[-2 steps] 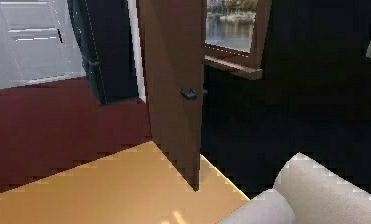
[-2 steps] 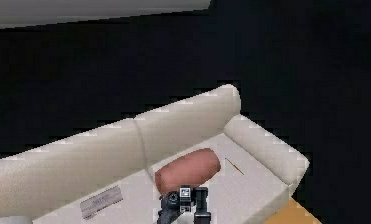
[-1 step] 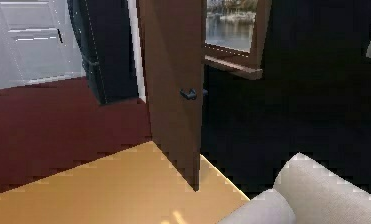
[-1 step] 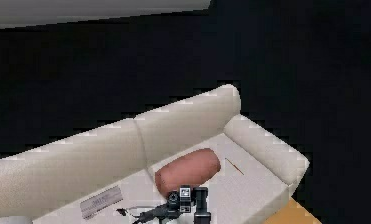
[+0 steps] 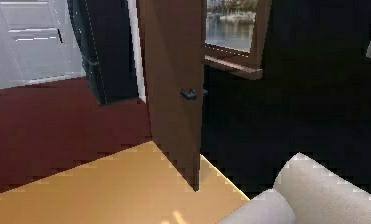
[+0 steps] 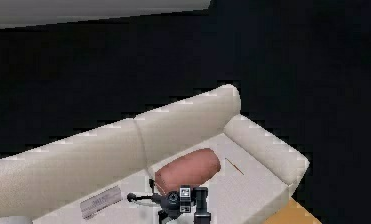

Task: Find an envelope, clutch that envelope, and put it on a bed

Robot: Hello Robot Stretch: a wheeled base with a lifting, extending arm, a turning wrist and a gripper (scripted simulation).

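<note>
Roughly: risk is the fingers (image 6: 143, 197) skidding the flat envelope (image 6: 100, 206) along the soft sofa (image 6: 83, 160) seat, or snagging the red cushion (image 6: 188, 172) beside the gripper (image 6: 136, 198). Envelope lies bottom left of arm side view, long axis lower left to upper right. Fingers' state and any hold: cannot tell.

gripper (image 6: 143, 196) low in arm side view, close to bottom edge, about mid-width. dark body (image 6: 177, 203) sits just left of two white marker squares (image 6: 203, 195). thin fingers (image 6: 136, 197) reach left from body, roughly level, tips well left of squares. arm bar cut off by bottom edge below squares. cannot tell whether gripper holds anything.
</note>
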